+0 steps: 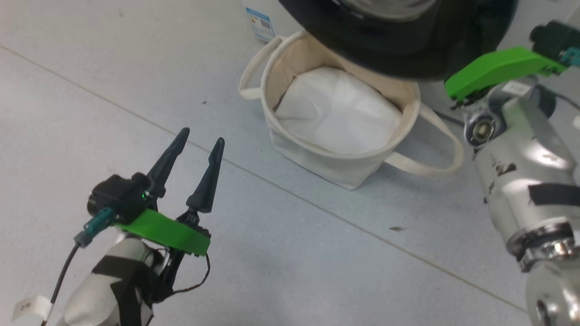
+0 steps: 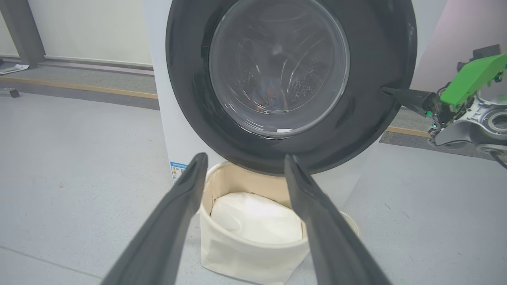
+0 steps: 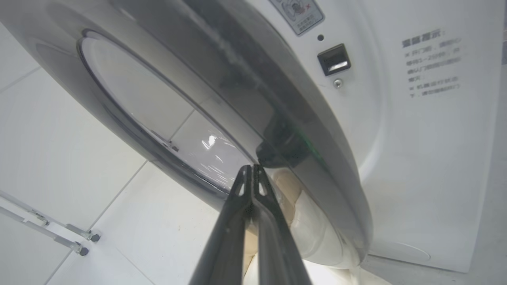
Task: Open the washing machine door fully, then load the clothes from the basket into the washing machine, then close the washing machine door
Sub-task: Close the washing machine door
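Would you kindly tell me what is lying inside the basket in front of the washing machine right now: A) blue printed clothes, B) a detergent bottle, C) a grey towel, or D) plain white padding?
D: the head view looks down into the basket, and within its cream wall lies smooth white padding.

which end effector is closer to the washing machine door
Right. The right end effector, shut, has its tips at the rim of the washing machine door. The left end effector, open, hangs over the floor, short of the basket and apart from the door.
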